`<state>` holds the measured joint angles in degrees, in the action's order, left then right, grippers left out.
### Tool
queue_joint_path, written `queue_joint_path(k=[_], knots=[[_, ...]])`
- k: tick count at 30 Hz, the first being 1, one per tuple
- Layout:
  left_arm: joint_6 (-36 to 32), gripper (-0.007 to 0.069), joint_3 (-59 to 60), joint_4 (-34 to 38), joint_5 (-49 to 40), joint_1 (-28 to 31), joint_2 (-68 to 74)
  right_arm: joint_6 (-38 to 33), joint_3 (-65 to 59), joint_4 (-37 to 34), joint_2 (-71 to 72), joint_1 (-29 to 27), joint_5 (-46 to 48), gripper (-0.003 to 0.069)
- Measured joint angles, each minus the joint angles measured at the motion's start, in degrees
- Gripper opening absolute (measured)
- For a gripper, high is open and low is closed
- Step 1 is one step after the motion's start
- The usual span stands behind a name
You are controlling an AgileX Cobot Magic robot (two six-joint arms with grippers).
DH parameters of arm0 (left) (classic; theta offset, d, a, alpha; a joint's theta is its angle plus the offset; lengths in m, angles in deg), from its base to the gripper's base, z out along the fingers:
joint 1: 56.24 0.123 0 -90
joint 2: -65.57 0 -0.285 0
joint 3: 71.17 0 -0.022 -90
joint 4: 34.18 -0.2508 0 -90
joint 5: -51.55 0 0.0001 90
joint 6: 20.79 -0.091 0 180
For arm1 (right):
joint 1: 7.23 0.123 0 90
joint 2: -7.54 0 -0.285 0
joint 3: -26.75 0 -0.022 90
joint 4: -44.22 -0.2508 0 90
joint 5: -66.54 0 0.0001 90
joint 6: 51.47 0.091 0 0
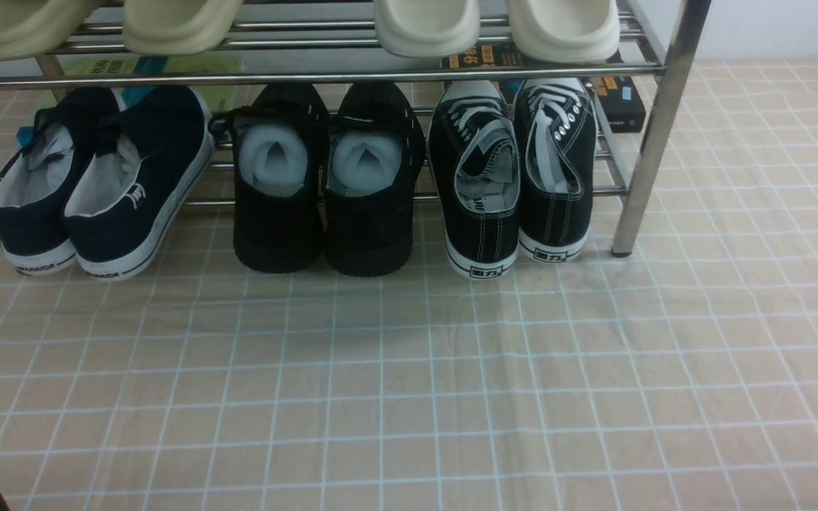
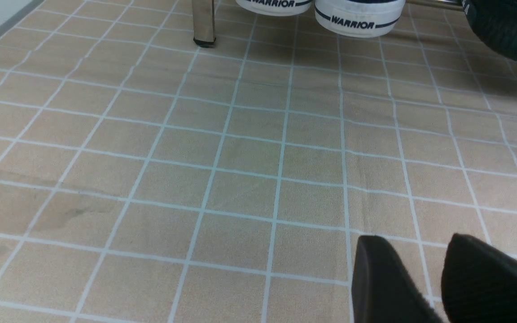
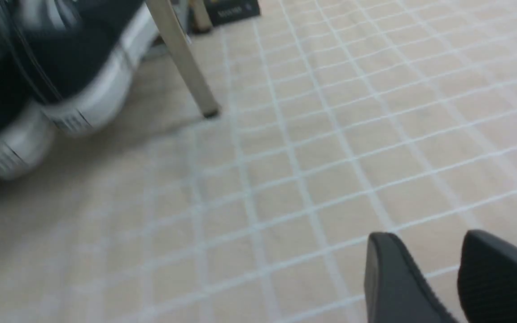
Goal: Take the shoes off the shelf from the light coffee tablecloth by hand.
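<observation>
Chrome tubing forms the shelf [image 1: 654,142], which stands on the light coffee tablecloth [image 1: 409,390]. Only the front view takes in its whole lower tier. The shoes [image 1: 483,220], black canvas with white laces and soles, sit at that tier's right end, just beside the right front leg, heels toward the camera and down at the cloth. To their left is an all-black pair [image 1: 324,206] stuffed with white paper, then navy slip-ons [image 1: 96,184] at the left end. Pale slippers [image 1: 494,28] rest on the upper bars, and a black box [image 1: 622,99] lies behind the rack.

Only the wrist views show the grippers clearly. In the left wrist view the left gripper [image 2: 413,244] hangs over bare cloth, jaws apart with nothing between them. Ahead of it are the slip-ons' white heels marked WARRIOR, a shelf leg and the edge of a black sole.

The right wrist view is blurred. The right gripper [image 3: 422,240] also has its jaws spread and empty above the cloth, well apart from the shoes, whose white heels show beside the shelf leg, with the black box beyond.
</observation>
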<state>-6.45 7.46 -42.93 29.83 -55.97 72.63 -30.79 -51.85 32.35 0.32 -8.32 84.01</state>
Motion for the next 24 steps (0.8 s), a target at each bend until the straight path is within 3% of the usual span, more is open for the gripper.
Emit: queue_joint_path(k=[3, 5, 12, 14, 20, 24], knots=[[0.0, 0.0239, 0.0, 0.0, 0.0, 0.0, 0.0, 8.8, 0.0, -10.2, 0.0, 0.0, -2.0, 0.024], [0.0, 0.0239, 0.0, 0.0, 0.0, 0.0, 0.0, 11.4, 0.0, -13.4, 0.0, 0.0, -2.2, 0.024], [0.0, 0.0239, 0.0, 0.0, 0.0, 0.0, 0.0, 12.3, 0.1, -19.6, 0.0, 0.0, -3.5, 0.0228], [0.0, 0.0239, 0.0, 0.0, 0.0, 0.0, 0.0, 8.7, 1.8, -19.2, 0.0, 0.0, -4.3, 0.0192], [0.0, 0.0239, 0.0, 0.0, 0.0, 0.0, 0.0, -13.2, 17.5, -13.6, -5.6, 0.0, -6.0, -0.0003], [0.0, 0.0239, 0.0, 0.0, 0.0, 0.0, 0.0, -23.2, 27.7, -10.8, -17.0, 0.0, 3.7, -0.001]])
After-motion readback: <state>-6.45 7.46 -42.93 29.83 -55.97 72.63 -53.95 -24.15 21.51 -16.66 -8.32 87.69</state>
